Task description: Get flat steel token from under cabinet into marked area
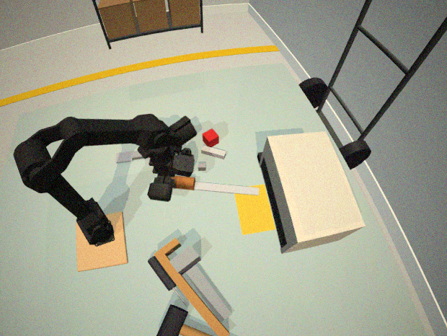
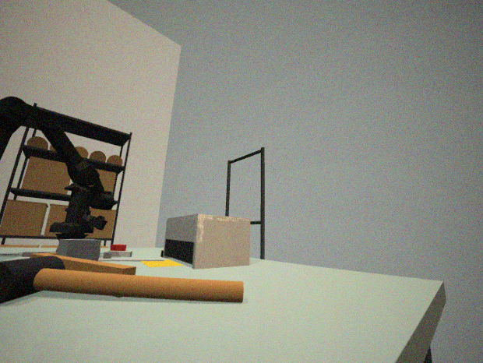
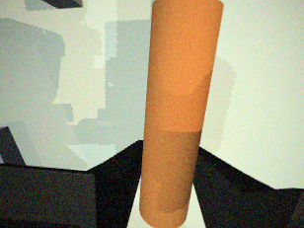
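Note:
My gripper (image 1: 171,182) (image 3: 166,148) is shut on the orange handle (image 1: 184,183) (image 3: 183,73) of a long tool. The tool's flat pale blade (image 1: 223,188) points right, towards the cabinet (image 1: 314,180) (image 2: 222,241). Its tip is over the far edge of the yellow marked area (image 1: 254,213) (image 2: 160,263), short of the cabinet's front in the top view. I cannot tell whether the blade touches the table. The dark opening (image 1: 272,202) (image 2: 178,251) runs along the bottom of the cabinet's front. The steel token is not visible in any view.
A red cube (image 1: 210,137) (image 2: 118,247), a pale bar (image 1: 213,151) and a small grey block (image 1: 202,166) lie beyond the tool. A pale flat piece (image 1: 123,156) lies behind the wrist. An orange angled bar (image 1: 191,288) and grey and black pieces lie at the near side.

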